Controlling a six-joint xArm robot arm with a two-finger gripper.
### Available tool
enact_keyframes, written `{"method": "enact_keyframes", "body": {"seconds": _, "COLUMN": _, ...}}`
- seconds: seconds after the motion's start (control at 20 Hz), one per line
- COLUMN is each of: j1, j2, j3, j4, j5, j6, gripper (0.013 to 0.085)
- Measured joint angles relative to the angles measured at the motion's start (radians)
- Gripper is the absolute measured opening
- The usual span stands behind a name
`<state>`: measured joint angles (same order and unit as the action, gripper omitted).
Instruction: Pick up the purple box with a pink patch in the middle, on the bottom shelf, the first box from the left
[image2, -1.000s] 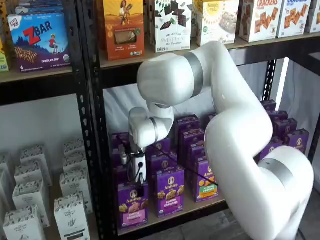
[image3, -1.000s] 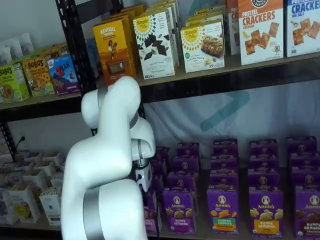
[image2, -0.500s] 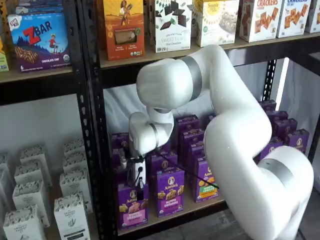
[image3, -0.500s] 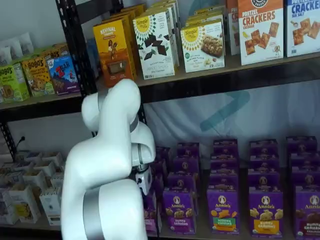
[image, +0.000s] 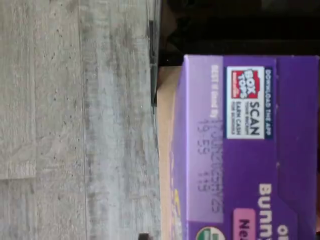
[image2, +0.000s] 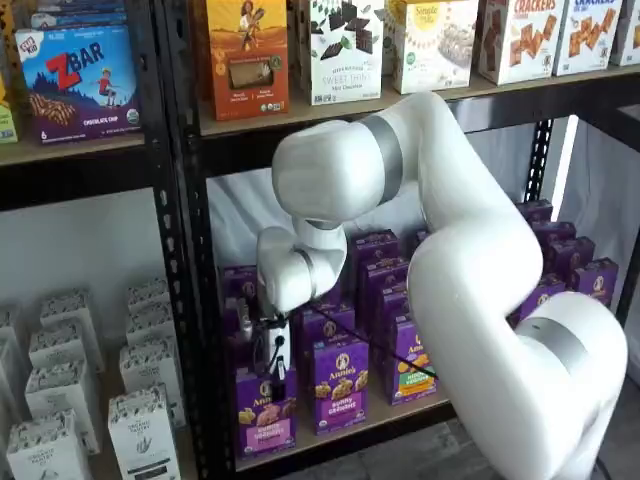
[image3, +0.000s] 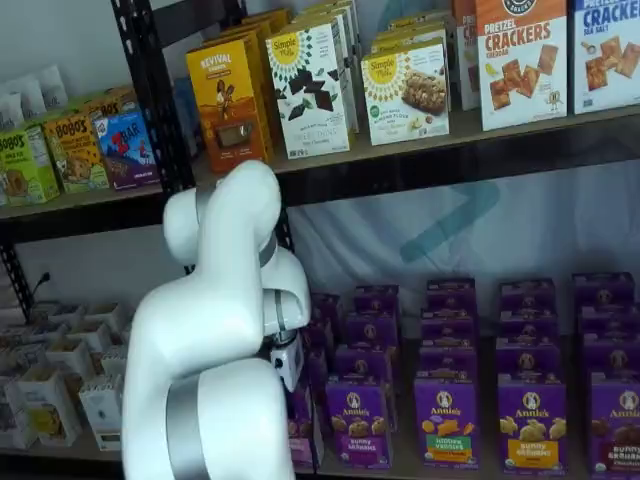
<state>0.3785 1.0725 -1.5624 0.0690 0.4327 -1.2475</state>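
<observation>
The purple box (image2: 265, 414) with the pink band stands upright at the left front of the bottom shelf (image2: 335, 433). My gripper (image2: 265, 372) hangs straight down at the box's top edge. Its black fingers merge with the dark gap behind the box, so no gap or grip shows. In a shelf view the arm hides most of the box (image3: 301, 432), and only the gripper's white body (image3: 288, 360) shows. The wrist view shows the box's purple top (image: 240, 150) close up, with a Box Tops label and a pink patch, over the tan shelf edge (image: 164, 150).
A purple-band Annie's carton (image2: 338, 386) stands right beside the box, and a green/orange one (image2: 410, 362) stands further right. A black perforated upright (image2: 192, 300) rises just left of the box. White cartons (image2: 140, 432) fill the left bay. Grey floor (image: 75, 120) lies below.
The gripper has come down a little onto the top of the pink-band box. The arm's elbow has barely moved. The box stands where it was.
</observation>
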Motion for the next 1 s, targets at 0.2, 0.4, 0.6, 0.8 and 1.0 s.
{"method": "enact_keyframes", "body": {"seconds": 0.2, "j1": -0.001, "j2": -0.001, "j3": -0.001, "j4": -0.011, "j5": 0.011, "j6": 0.009, "gripper": 0.0690}}
{"method": "enact_keyframes", "body": {"seconds": 0.4, "j1": 0.001, "j2": -0.001, "j3": 0.000, "j4": -0.020, "j5": 0.013, "j6": 0.019, "gripper": 0.0690}}
{"method": "enact_keyframes", "body": {"seconds": 0.6, "j1": 0.003, "j2": 0.000, "j3": -0.001, "j4": -0.025, "j5": 0.016, "j6": 0.025, "gripper": 0.0690}}
{"method": "enact_keyframes", "body": {"seconds": 0.8, "j1": 0.005, "j2": -0.001, "j3": 0.002, "j4": -0.017, "j5": 0.017, "j6": 0.020, "gripper": 0.0690}}
{"method": "enact_keyframes", "body": {"seconds": 1.0, "j1": 0.005, "j2": -0.007, "j3": 0.010, "j4": -0.015, "j5": 0.014, "j6": 0.018, "gripper": 0.0650}}
